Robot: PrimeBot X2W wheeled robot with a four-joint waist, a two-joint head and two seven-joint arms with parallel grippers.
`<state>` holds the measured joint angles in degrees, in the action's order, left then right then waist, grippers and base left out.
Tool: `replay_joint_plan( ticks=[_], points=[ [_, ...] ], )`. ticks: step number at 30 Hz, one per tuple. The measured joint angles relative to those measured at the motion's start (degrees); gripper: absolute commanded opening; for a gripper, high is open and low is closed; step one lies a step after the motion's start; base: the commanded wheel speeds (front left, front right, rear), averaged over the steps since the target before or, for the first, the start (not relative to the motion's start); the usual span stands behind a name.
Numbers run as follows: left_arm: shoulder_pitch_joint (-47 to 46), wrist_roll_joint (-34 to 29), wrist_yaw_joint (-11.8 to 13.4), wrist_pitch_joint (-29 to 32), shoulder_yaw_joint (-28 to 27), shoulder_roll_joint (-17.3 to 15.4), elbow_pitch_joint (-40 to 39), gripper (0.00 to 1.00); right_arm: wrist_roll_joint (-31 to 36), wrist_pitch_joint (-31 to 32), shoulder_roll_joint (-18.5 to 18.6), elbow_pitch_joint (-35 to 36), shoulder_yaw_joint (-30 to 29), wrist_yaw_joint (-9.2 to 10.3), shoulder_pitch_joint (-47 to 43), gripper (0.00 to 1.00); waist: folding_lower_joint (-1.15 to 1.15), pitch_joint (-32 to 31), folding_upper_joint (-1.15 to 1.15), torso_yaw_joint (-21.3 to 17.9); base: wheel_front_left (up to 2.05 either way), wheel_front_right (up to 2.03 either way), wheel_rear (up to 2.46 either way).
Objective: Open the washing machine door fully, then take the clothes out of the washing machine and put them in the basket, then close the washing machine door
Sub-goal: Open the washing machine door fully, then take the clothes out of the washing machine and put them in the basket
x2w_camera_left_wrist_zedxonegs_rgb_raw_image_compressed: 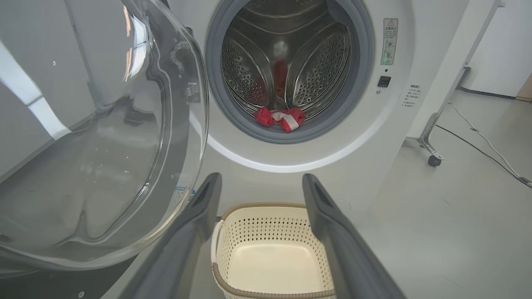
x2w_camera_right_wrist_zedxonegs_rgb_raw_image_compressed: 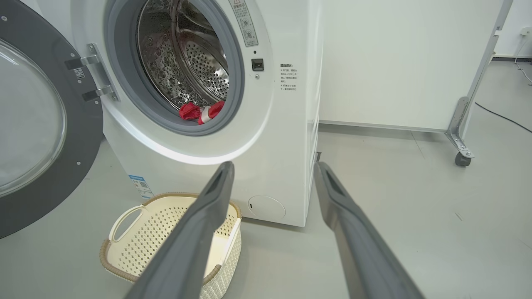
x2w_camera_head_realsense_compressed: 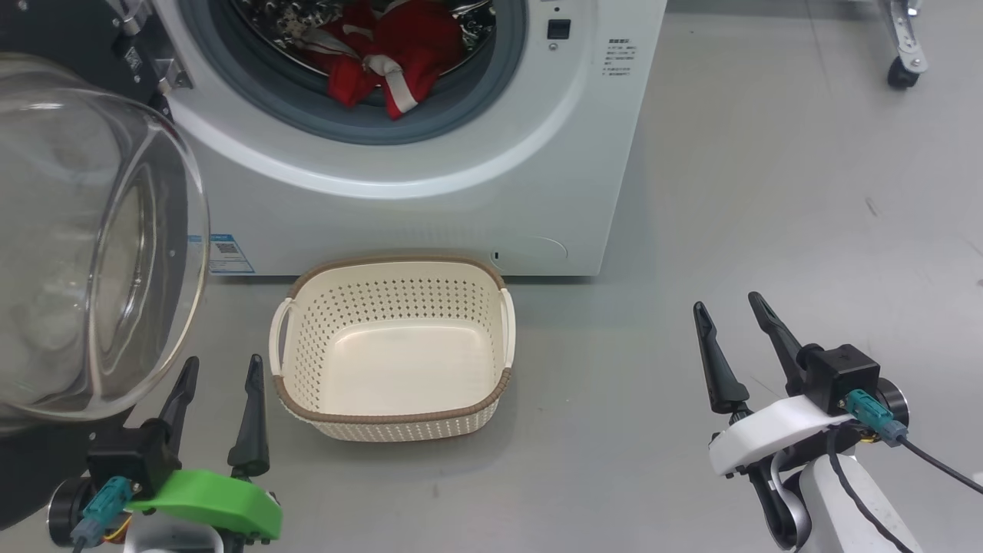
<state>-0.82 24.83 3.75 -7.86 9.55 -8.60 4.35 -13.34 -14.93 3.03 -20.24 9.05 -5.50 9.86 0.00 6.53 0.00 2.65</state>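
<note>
Now | left hand [x2w_camera_head_realsense_compressed: 223, 359], right hand [x2w_camera_head_realsense_compressed: 726, 301] both released, empty | clothes [x2w_camera_head_realsense_compressed: 399, 46] at drum lip of washing machine [x2w_camera_head_realsense_compressed: 461, 215], basket [x2w_camera_head_realsense_compressed: 399, 303] empty below | you risk clipping washing machine door [x2w_camera_head_realsense_compressed: 77, 253] beside left hand, or dropping cloth short.

Bare lab or test room, not a home laundry.
Washer [x2w_camera_right_wrist_zedxonegs_rgb_raw_image_compressed: 286, 124] stands free on plain grey floor [x2w_camera_head_realsense_compressed: 768, 230]. White partition [x2w_camera_right_wrist_zedxonegs_rgb_raw_image_compressed: 395, 62] on a metal leg with castor [x2w_camera_right_wrist_zedxonegs_rgb_raw_image_compressed: 461, 159], right side of right wrist view. Loose cable [x2w_camera_right_wrist_zedxonegs_rgb_raw_image_compressed: 501, 116] on floor, far right.
</note>
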Motion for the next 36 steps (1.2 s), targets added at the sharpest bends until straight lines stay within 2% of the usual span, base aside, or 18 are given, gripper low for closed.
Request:
replay_joint_plan(
  ticks=[10,36],
  points=[
    [0.0,-1.3,0.5,0.8,0.7,-0.1,-0.8,1.0,-0.7,0.0,-0.1,1.2,-0.5,0.1,-1.1,1.0,0.0,0.4,0.0,-3.7,0.0,0.0,0.0],
    [0.2,-1.4,1.1,1.9,1.0,0.5,-1.1,1.0,-1.2,0.0,-0.2,2.3,-0.5,0.68,-2.3,1.0,0.0,-0.6,0.0,-4.1,0.0,0.0,0.0]
  ],
)
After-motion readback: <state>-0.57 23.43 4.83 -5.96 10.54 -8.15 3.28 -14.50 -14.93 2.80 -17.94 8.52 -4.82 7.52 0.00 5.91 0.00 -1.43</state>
